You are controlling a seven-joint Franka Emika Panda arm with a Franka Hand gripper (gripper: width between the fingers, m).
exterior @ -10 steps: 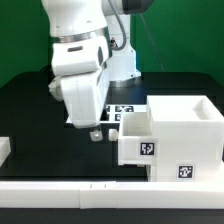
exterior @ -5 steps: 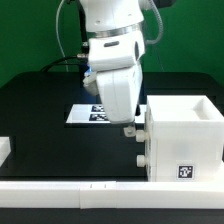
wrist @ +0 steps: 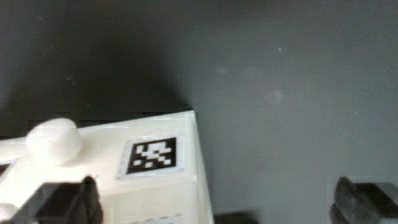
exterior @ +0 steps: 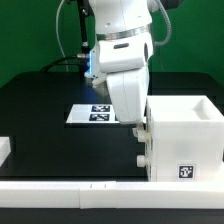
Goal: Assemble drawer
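Note:
The white drawer case [exterior: 187, 140] stands at the exterior view's right, with a tag low on its front. Two small knobs [exterior: 140, 158] stick out of its left face, one above the other, so both trays sit inside the case. My gripper [exterior: 137, 128] hangs right against that left face at the upper knob. In the wrist view the gripper [wrist: 217, 205] is open and holds nothing. A white tray front [wrist: 151, 190] with a round knob [wrist: 50, 140] and a tag [wrist: 157, 155] lies beside one fingertip [wrist: 63, 200].
The marker board [exterior: 100, 113] lies on the black table behind the arm. A long low white rail [exterior: 90, 192] runs along the front edge. A short white rail end [exterior: 5, 150] shows at the exterior view's left.
One second ago the upper tray stuck out of the case. The gripper has moved right with it, and the tray now sits fully in the case.

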